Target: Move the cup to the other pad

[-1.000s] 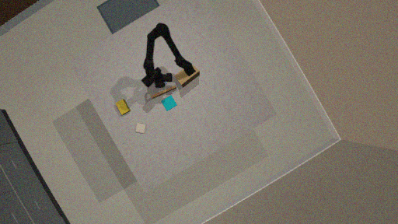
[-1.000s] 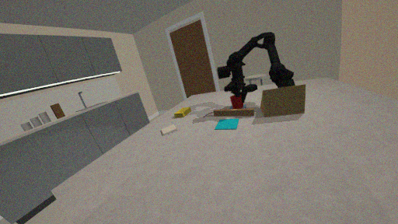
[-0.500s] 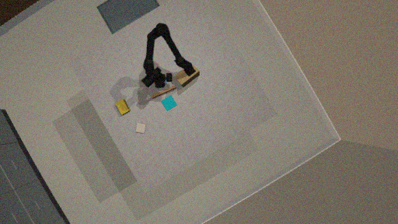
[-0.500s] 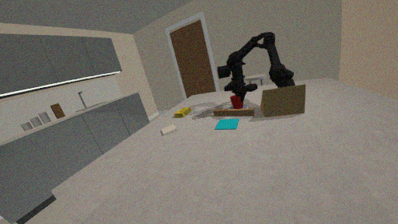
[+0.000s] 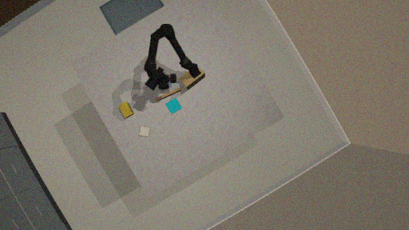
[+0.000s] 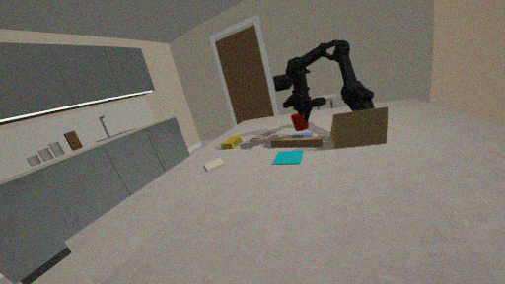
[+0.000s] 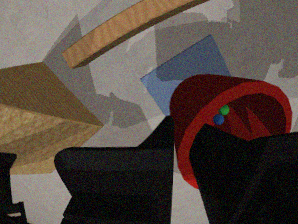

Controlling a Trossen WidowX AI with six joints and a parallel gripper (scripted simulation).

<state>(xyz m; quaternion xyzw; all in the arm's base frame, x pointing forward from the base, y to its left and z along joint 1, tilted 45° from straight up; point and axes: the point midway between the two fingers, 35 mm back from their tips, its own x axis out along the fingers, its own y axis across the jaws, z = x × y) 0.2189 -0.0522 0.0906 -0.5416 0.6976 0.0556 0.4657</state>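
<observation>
I see the red cup (image 7: 220, 119) lifted and tilted above the blue pad (image 7: 189, 70), marbles (image 7: 221, 115) inside; cyan pad (image 6: 288, 157) lies apart.

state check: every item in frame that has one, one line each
end effector: shut on the red cup
red cup: gripped, lifted off the blue pad, tilted
marbles: inside the cup
blue pad: bare, below the cup
teal pad: flat, nothing on it
wooden bar: lying flat between the pads
door: closed
</observation>
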